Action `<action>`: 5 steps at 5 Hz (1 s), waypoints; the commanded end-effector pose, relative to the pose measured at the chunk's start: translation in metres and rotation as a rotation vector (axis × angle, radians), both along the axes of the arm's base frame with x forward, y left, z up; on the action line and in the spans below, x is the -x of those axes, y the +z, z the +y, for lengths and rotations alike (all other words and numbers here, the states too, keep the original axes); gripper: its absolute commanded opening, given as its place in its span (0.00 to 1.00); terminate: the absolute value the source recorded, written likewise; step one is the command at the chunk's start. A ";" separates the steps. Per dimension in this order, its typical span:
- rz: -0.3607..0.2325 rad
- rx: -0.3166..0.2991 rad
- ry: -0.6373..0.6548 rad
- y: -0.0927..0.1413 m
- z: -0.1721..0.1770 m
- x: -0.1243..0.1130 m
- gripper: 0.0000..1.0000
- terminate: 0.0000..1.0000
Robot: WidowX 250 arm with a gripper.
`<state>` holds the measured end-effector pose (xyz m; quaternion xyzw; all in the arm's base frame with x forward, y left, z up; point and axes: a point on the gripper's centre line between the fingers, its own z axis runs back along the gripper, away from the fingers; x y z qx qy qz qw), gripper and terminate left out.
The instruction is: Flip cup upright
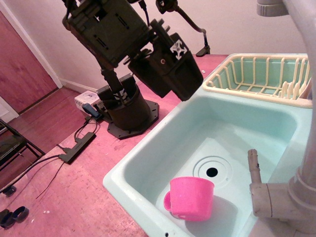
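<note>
The pink cup (191,198) lies in the mint-green sink (148,163), at the front of the basin beside the drain. Its small loop handle points left. It lies on its side, its mouth facing away from the camera. My gripper (177,74) is a black block with a white cross mark. It hangs high above the sink's back left corner, well apart from the cup and up and to the left of it. Its fingers do not show apart from the dark body, and nothing is seen in them.
A round drain (212,172) lies in the basin behind the cup. A grey faucet (276,197) stands at the front right, its pipe rising along the right edge. A cream dish rack (256,74) sits behind the sink. The arm's base (129,111) stands left of it.
</note>
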<state>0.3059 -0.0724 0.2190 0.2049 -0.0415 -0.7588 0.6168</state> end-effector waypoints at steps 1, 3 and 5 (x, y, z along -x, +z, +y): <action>0.000 0.000 0.000 0.000 0.000 0.000 1.00 0.00; -0.044 -0.099 -0.499 0.007 0.001 -0.035 1.00 0.00; -0.062 -0.107 -0.616 -0.020 -0.002 -0.028 1.00 0.00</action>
